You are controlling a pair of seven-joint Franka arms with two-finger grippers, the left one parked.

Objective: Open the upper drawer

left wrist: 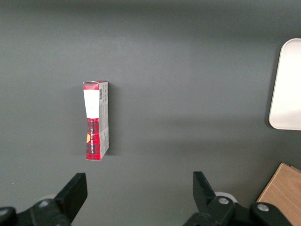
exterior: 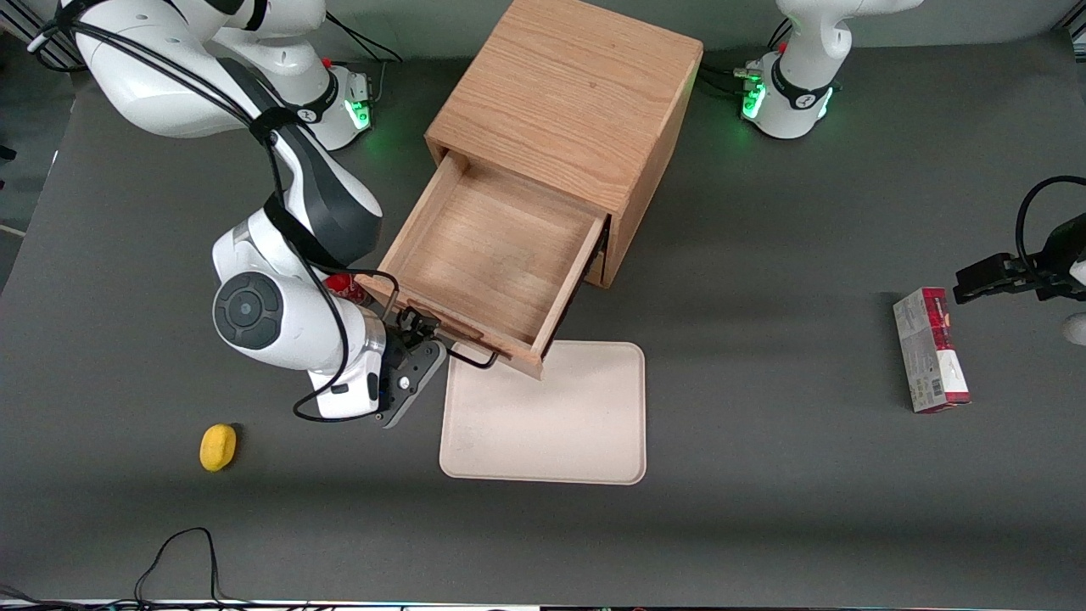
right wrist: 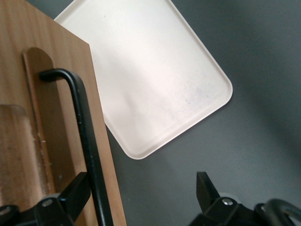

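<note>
The upper drawer [exterior: 496, 255] of the oak cabinet [exterior: 564, 102] stands pulled far out, its bare wooden tray open to view. Its thin black bar handle [exterior: 471, 356] runs along the drawer front nearest the front camera. My gripper [exterior: 416, 348] is at the working arm's end of that handle, fingers open. In the right wrist view the black handle [right wrist: 84, 136] lies just inside one finger [right wrist: 73, 197], with the other finger [right wrist: 207, 188] well apart over grey table. The drawer front [right wrist: 28, 117] fills the space beside the handle. The lower drawer is hidden under the upper one.
A cream tray [exterior: 547, 412] lies flat on the table in front of the drawer, also in the right wrist view [right wrist: 155, 80]. A yellow lemon-like object [exterior: 218, 446] sits nearer the front camera. A red and white box [exterior: 931, 348] lies toward the parked arm's end.
</note>
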